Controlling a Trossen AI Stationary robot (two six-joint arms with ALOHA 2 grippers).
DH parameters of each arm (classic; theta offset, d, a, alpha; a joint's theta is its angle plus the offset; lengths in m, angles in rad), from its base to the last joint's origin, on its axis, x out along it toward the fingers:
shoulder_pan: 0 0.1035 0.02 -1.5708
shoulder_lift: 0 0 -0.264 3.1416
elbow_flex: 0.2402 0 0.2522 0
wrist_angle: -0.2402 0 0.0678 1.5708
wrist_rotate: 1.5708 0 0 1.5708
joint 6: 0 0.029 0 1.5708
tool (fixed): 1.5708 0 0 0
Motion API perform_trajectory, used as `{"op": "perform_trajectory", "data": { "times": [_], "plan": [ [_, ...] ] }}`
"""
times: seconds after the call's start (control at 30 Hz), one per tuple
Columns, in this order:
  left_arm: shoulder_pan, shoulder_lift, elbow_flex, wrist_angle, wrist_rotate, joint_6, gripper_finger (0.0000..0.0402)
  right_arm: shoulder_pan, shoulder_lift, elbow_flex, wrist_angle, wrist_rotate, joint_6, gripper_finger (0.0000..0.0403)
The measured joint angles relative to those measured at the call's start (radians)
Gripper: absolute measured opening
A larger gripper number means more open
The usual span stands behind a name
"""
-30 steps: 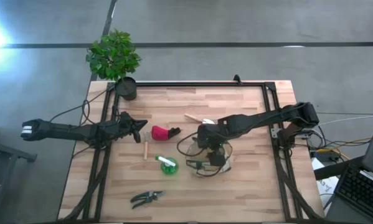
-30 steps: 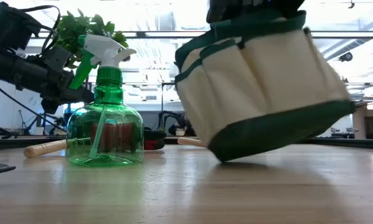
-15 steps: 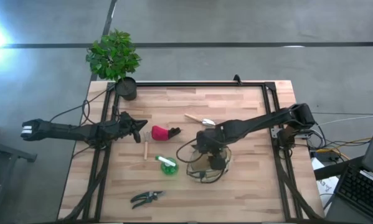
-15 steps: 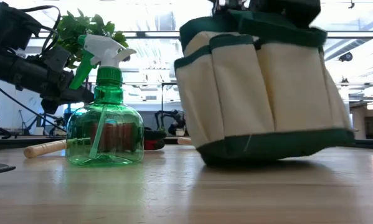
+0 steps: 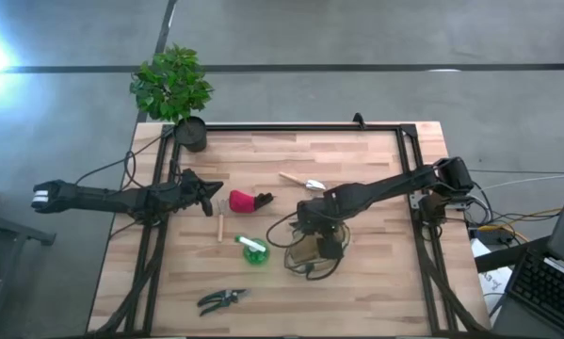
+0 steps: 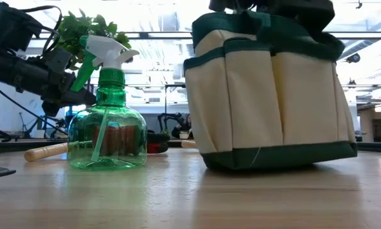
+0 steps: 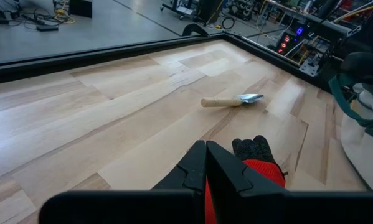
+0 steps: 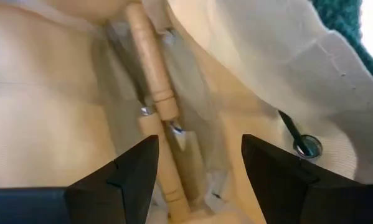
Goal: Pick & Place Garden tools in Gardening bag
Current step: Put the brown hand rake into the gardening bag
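On the table (image 5: 376, 169), largest item first: one bag (image 6: 273, 102), upright, directly under the right gripper (image 5: 317, 237). Right gripper is inside the bag mouth, fingers (image 8: 124, 171) spread apart, gripping nothing. Right wrist view shows two wooden handles (image 8: 150, 68) lying against the inner fabric ahead of the fingers; tool heads not visible.

One plant (image 5: 172, 83) in a black pot at the far corner, well beyond the left gripper (image 5: 206, 196).

Left gripper hovers over the table's left part, fingers (image 7: 205, 168) pressed together, holding nothing. One red-and-black item (image 5: 246, 201) lies just ahead of its tips.

One spray bottle (image 6: 106, 121), green with white trigger, stands upright just left of the bag, between the bag and the left gripper, nearer the bag.

One shears (image 5: 221, 298), dark, lies flat near the front edge, well apart from both grippers.

One trowel (image 7: 233, 100), silver blade, wooden handle, lies on the table beyond the red-and-black item, just behind the right gripper.

One loose wooden-handled tool (image 5: 219, 226) lies just below the left gripper's tip; head a small metal fork.

Count on table outside the bag: three hand tools.
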Motion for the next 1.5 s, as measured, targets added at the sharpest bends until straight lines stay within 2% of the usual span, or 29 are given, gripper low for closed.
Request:
{"op": "perform_trajectory", "data": {
  "times": [0.2, 0.27, 0.57, 0.7, 0.83, 1.2, 1.5],
  "plan": [
    [0.000, 0.000, 0.000, -0.005, 0.000, 0.000, 0.0014, 0.035, -0.005, 0.000, 0.019, 0.006, -0.060, 0.0217],
    [0.000, 0.000, 0.000, -0.006, 0.000, 0.000, 0.0014, 0.047, -0.005, 0.000, 0.019, 0.042, -0.075, 0.0208],
    [0.000, 0.000, 0.000, -0.007, 0.000, 0.000, 0.0014, 0.053, -0.007, -0.001, 0.022, 0.070, -0.071, 0.0117],
    [0.000, 0.000, 0.000, -0.007, 0.000, 0.000, 0.0014, 0.053, -0.008, -0.001, 0.024, 0.069, -0.053, 0.0096],
    [0.000, 0.000, 0.000, -0.007, 0.000, 0.000, 0.0014, 0.055, -0.009, -0.001, 0.024, 0.069, -0.048, 0.0100],
    [0.000, 0.000, 0.000, -0.007, 0.000, 0.007, 0.0014, 0.067, -0.053, -0.001, 0.033, 0.069, -0.041, 0.0141],
    [0.000, 0.000, 0.000, -0.009, 0.000, 0.007, 0.0014, 0.068, -0.110, 0.004, 0.040, 0.069, -0.029, 0.0152]
  ]
}}
